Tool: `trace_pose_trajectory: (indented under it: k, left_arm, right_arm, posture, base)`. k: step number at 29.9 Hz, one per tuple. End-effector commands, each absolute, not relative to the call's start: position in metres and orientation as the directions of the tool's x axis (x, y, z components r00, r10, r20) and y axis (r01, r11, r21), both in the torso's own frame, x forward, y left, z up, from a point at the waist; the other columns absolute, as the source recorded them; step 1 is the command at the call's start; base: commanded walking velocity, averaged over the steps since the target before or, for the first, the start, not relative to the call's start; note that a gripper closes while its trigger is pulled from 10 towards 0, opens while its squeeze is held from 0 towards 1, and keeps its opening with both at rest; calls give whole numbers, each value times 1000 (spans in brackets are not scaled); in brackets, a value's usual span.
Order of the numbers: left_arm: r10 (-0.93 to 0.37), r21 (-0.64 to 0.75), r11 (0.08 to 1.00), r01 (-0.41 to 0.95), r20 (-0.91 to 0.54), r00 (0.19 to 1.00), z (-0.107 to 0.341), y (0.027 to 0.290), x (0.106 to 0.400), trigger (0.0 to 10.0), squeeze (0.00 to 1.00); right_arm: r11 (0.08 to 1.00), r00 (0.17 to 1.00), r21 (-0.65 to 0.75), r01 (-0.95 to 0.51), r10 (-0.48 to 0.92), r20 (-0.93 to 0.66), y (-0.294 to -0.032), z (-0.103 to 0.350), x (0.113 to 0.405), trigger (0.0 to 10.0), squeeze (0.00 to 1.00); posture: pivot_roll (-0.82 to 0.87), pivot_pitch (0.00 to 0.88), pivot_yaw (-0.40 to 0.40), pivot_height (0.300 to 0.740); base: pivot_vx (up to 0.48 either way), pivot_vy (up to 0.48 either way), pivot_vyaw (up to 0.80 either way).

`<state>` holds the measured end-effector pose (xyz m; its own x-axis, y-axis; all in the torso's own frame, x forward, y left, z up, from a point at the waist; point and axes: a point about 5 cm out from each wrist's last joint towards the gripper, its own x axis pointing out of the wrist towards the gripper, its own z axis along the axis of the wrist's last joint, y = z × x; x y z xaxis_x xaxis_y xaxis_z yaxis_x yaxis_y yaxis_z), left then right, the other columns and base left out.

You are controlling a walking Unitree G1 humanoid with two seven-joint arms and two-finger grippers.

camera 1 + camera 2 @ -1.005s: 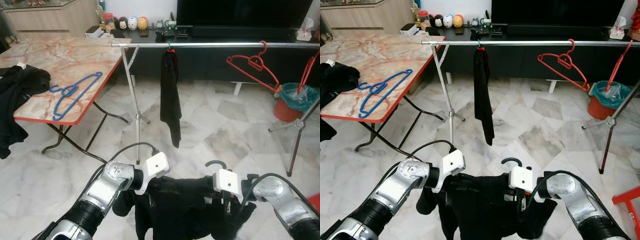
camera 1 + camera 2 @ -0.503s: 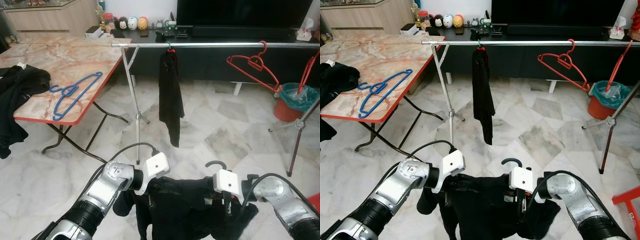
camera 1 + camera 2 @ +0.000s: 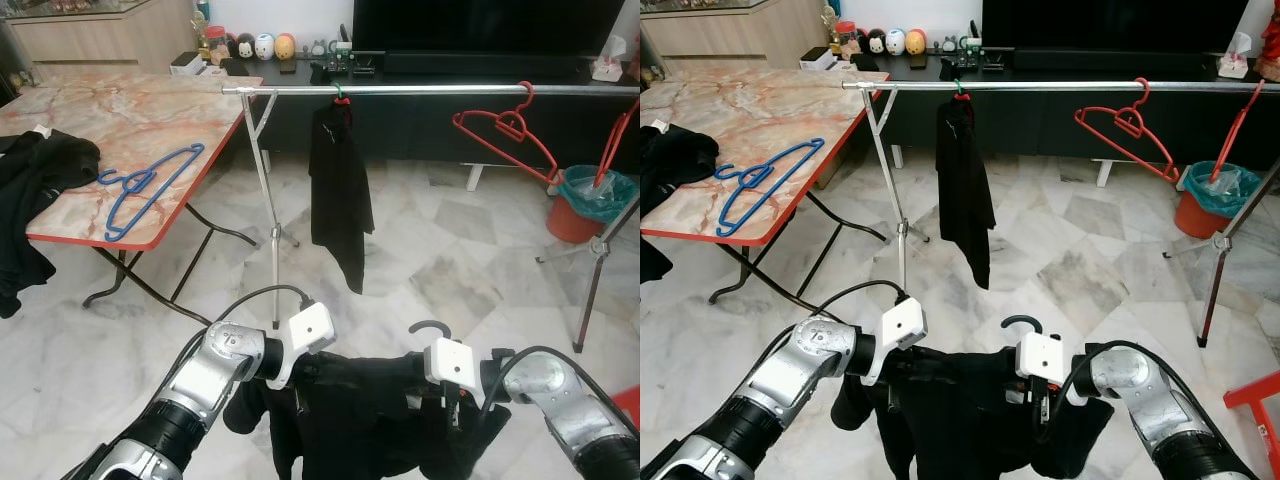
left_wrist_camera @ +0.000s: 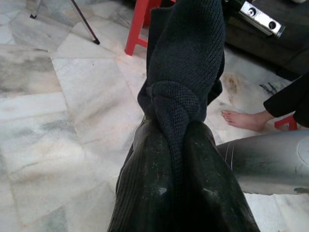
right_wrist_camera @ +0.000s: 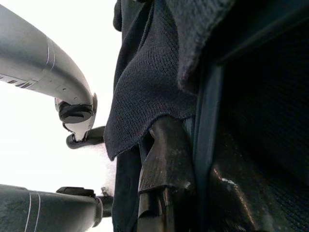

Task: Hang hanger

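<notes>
A black garment on a hanger (image 3: 970,400) hangs low between both hands, long axis running left to right, hook (image 3: 1022,324) upward. The left hand (image 4: 169,164) and right hand (image 5: 166,179) each pinch its knit. Ahead stands the clothes rail (image 3: 430,90) with another black garment (image 3: 338,195) and a red hanger (image 3: 505,130); a blue hanger (image 3: 145,185) lies on the marble surface (image 3: 120,120).

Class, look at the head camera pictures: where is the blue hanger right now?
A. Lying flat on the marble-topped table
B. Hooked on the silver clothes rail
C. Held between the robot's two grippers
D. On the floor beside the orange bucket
A: the blue hanger lies flat on the marble-topped table, near its red edge and apart from the silver rail.
</notes>
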<state>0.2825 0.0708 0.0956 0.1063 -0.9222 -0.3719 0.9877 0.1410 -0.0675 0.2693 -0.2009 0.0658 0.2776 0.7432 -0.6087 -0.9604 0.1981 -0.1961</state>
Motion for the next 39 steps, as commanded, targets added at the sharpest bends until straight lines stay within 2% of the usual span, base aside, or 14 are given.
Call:
trace_pose_trajectory:
  k: [1, 3, 4, 5, 8, 9, 18, 23, 29, 30, 31, 37, 39]
  left_arm:
    - [-954, -29, 127, 991, -277, 115, 116, 66, 287, 0, 0]
    - [-953, -27, 130, 991, -278, 118, 116, 66, 287, 0, 0]
    - [-952, -13, 138, 990, -279, 128, 116, 65, 288, 2078, 0]
    - [-950, -9, 143, 990, -283, 134, 115, 65, 288, 10000, 0]
    - [-950, 7, 145, 989, -277, 141, 115, 63, 289, 10000, 0]
    - [-952, -6, 149, 989, -270, 142, 116, 63, 289, 10000, 1000]
    - [-955, -17, 151, 988, -259, 142, 118, 65, 290, 10000, 1000]
    - [-966, -62, 83, 995, -250, 65, 120, 64, 281, 10000, 1000]
    - [-964, -50, 72, 996, -260, 57, 119, 63, 280, 10000, 1000]
    - [-963, -49, 72, 996, -263, 56, 119, 63, 280, 10000, 690]
    - [-962, -53, 66, 996, -267, 49, 118, 63, 279, 10000, 0]
    - [-962, -62, 55, 997, -272, 36, 118, 63, 277, 10000, 0]
    - [-959, -49, 70, 996, -279, 54, 118, 63, 278, 10000, 0]
  right_arm:
    - [188, 262, -184, -965, 764, -590, -194, 64, 269, 0, 0]
    - [187, 260, -184, -965, 764, -590, -194, 64, 269, 0, 0]
    - [187, 259, -183, -965, 764, -590, -194, 64, 269, 0, 0]
    - [186, 259, -183, -965, 764, -591, -194, 64, 269, 0, 0]
    - [185, 259, -183, -965, 765, -590, -194, 65, 269, 0, 0]
    - [184, 257, -182, -966, 766, -589, -194, 65, 269, 0, 0]
    - [179, 250, -178, -968, 767, -591, -193, 65, 269, 0, 0]
    - [175, 247, -176, -969, 769, -590, -192, 64, 269, 0, 0]
    - [174, 245, -175, -969, 770, -589, -192, 64, 269, 0, 0]
    - [174, 245, -175, -969, 770, -589, -192, 64, 269, 0, 0]
    - [173, 244, -175, -969, 770, -589, -192, 65, 269, 0, 0]
    - [171, 242, -174, -970, 771, -590, -192, 65, 270, 0, 0]
    - [171, 242, -174, -970, 770, -590, -192, 65, 270, 0, 0]
  posture:
    - [-38, 12, 24, 740]
    - [-40, 12, 23, 740]
    - [-40, 12, 23, 740]
    - [-40, 12, 23, 740]
    - [-40, 12, 21, 740]
    - [-41, 12, 22, 740]
    - [-40, 14, 21, 740]
    - [-39, 13, 21, 740]
    - [-37, 12, 20, 740]
    - [-37, 12, 20, 740]
    - [-38, 13, 19, 740]
    - [-39, 14, 20, 740]
    - [-38, 15, 19, 740]
  base:
    - [0, 0, 0]
    - [0, 0, 0]
    - [0, 0, 0]
    - [0, 0, 0]
    - [0, 0, 0]
    - [0, 0, 0]
    - [0, 0, 0]
    - [0, 0, 0]
    - [0, 0, 0]
    - [0, 0, 0]
    - [0, 0, 0]
    - [0, 0, 0]
    - [0, 0, 0]
